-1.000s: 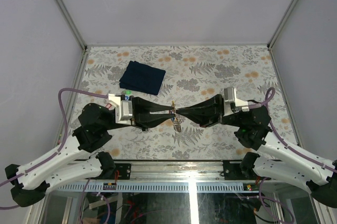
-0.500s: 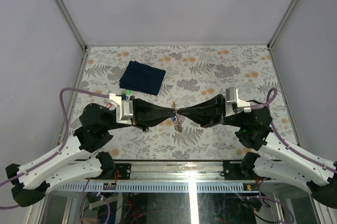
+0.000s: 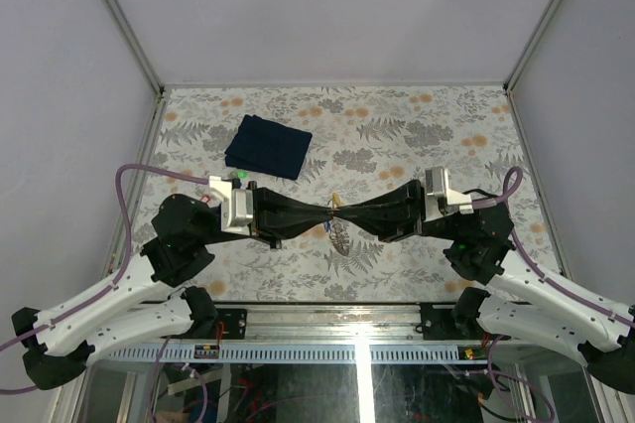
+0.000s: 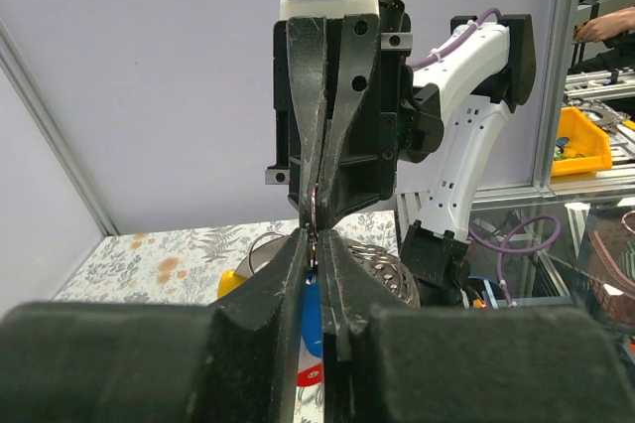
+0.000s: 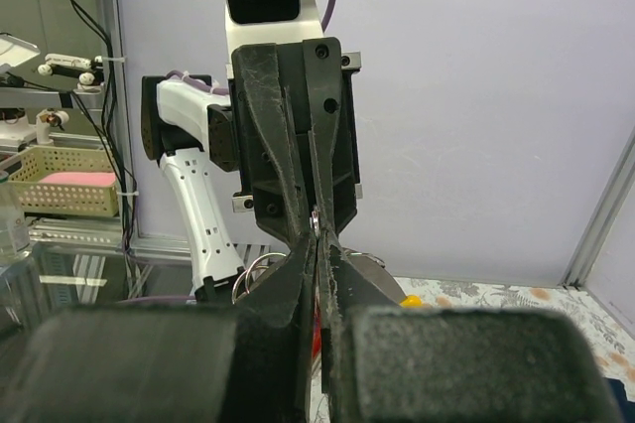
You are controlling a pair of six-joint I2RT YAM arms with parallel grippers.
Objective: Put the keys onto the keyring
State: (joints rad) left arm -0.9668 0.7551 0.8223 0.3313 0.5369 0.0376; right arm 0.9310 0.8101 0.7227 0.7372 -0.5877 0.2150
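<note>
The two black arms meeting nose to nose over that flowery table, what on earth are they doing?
They are working on threading keys onto a keyring. The left gripper and the right gripper meet tip to tip above the table, both pinched on a small metal ring. A blue tag and a yellow tag hang just below. Exactly which part each gripper holds is too small to tell.

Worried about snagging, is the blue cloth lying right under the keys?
No, the dark blue cloth lies farther back and to the left on the table, apart from the keys.
</note>
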